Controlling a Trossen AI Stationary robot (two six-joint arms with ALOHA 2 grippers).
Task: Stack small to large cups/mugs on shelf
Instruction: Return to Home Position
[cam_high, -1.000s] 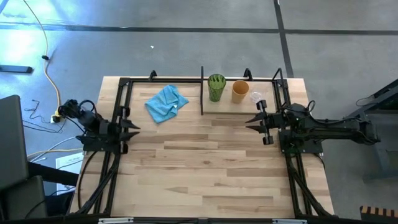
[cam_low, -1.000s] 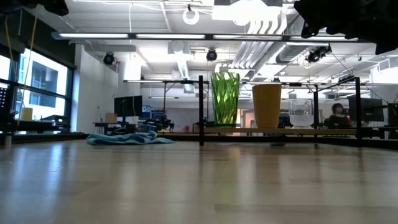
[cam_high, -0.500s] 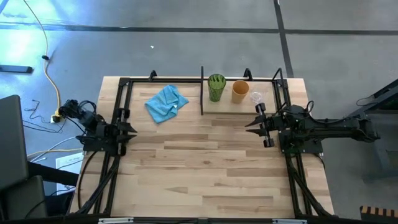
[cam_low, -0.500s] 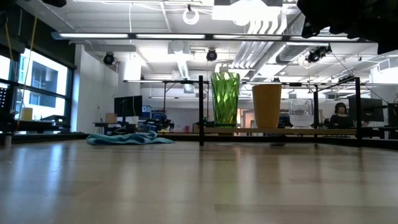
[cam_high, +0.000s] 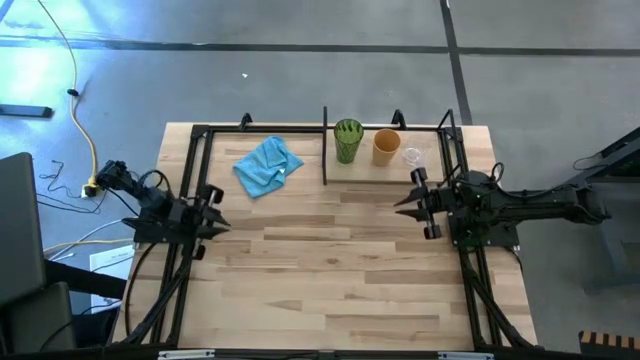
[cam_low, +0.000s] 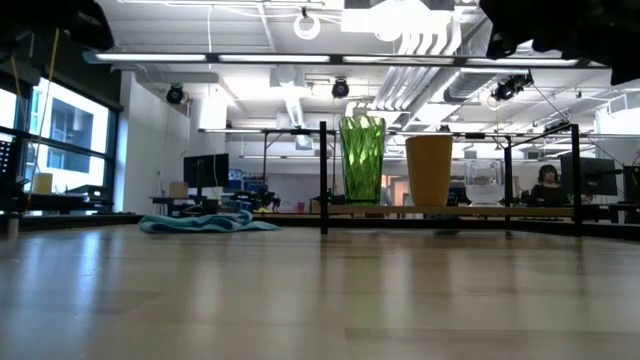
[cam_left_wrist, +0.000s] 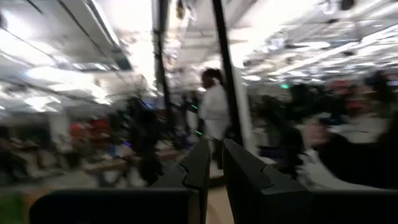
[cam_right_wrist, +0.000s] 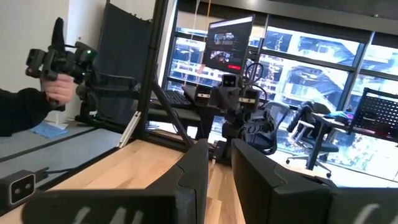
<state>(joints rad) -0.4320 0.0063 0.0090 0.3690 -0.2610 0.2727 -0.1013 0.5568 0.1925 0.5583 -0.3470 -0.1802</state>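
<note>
The left arm (cam_high: 150, 208) and right arm (cam_high: 535, 206) are matte black, built of chunky jointed segments. The left hand (cam_high: 214, 208) and right hand (cam_high: 404, 204) each carry two dark wedge-shaped fingers (cam_right_wrist: 189, 177). Black cables (cam_high: 128, 172) loop at mid-left.

Since a second ago, we see the left gripper (cam_high: 215, 222) has swung a little toward the table's near edge. The left arm (cam_low: 50, 25) now hangs lower as a dark mass in the low view. The right gripper (cam_high: 403, 204) has eased slightly toward the near edge too, a touch farther from the shelf (cam_high: 365, 172).
</note>
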